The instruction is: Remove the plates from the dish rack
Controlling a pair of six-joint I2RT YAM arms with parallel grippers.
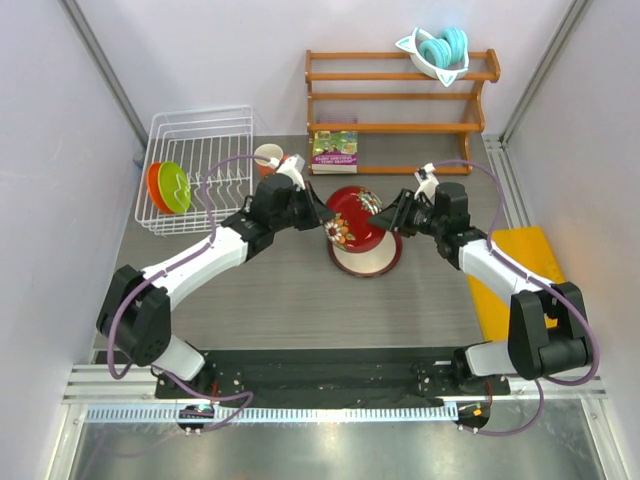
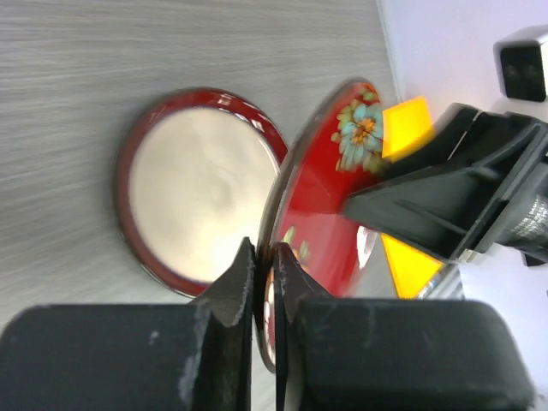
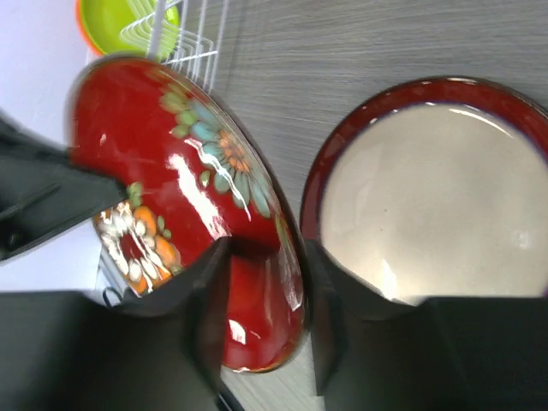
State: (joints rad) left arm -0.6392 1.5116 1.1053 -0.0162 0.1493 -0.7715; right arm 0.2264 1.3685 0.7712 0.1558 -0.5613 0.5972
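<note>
A dark red floral plate (image 1: 352, 212) hangs tilted on edge above the table's middle. My left gripper (image 1: 325, 213) is shut on its left rim; in the left wrist view (image 2: 265, 253) the jaws pinch the thin rim of the plate (image 2: 325, 197). My right gripper (image 1: 380, 214) is open, its jaws (image 3: 265, 257) straddling the opposite rim (image 3: 171, 154). A second plate (image 1: 368, 258), cream with a dark red rim, lies flat below it (image 2: 201, 201) (image 3: 428, 197). The white wire dish rack (image 1: 200, 130) at the back left holds a lime green plate (image 1: 176, 186) and an orange plate (image 1: 155, 185) upright.
An orange mug (image 1: 267, 155) stands beside the rack. A book (image 1: 335, 150) lies in front of the wooden shelf (image 1: 400, 95), which carries a white bowl with teal rings (image 1: 437, 50). A yellow mat (image 1: 520, 270) lies at the right.
</note>
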